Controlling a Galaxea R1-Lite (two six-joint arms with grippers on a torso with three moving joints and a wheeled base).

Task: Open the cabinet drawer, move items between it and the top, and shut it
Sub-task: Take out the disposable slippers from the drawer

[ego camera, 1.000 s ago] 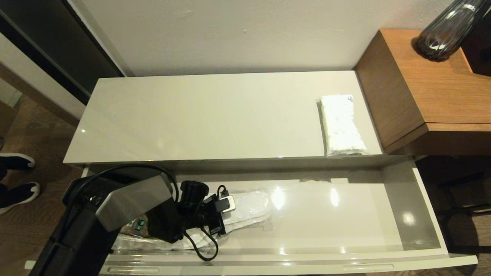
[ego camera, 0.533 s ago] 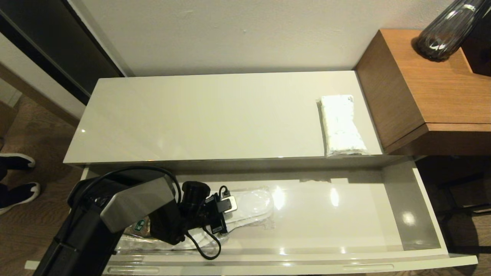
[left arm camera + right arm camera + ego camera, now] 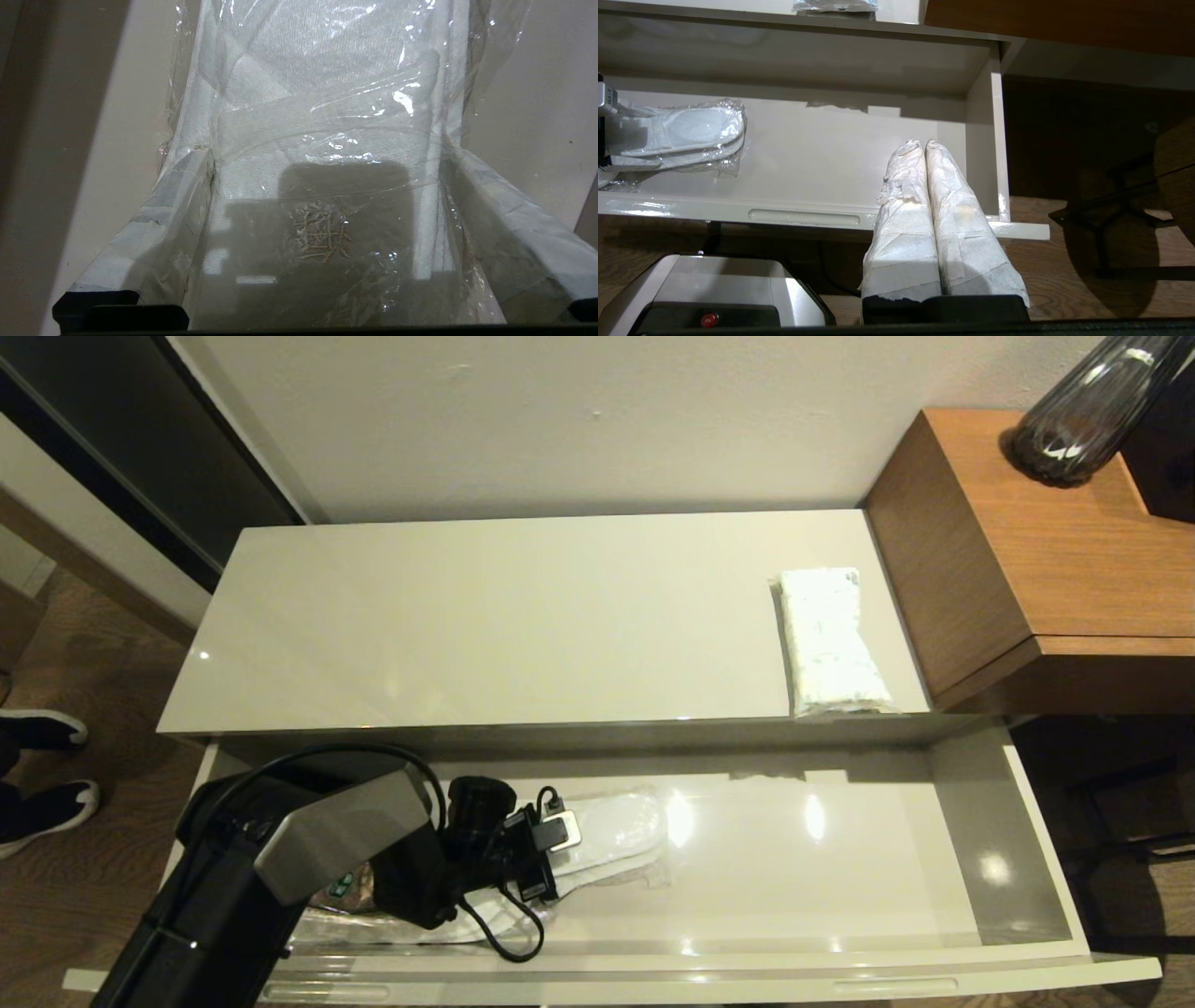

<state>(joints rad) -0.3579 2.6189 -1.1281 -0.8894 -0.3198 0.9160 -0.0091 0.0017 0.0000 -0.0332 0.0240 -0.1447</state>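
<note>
My left claw [image 3: 327,261] was wide open around the flat white plastic-wrapped slippers [image 3: 322,116] in the cream drawer [image 3: 990,859]; next I needed to squeeze.

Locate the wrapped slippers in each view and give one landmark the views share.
Head view: slippers in the drawer's left part, partly under the left arm.
Left wrist view: slippers fill the picture, between the open left claw fingers.
Right wrist view: slippers at the picture's left edge.
Shared landmark: the drawer floor.

Cream wall [image 3: 560,420], wood-look floor [image 3: 56,887], orange-brown side table [image 3: 1055,551].
</note>
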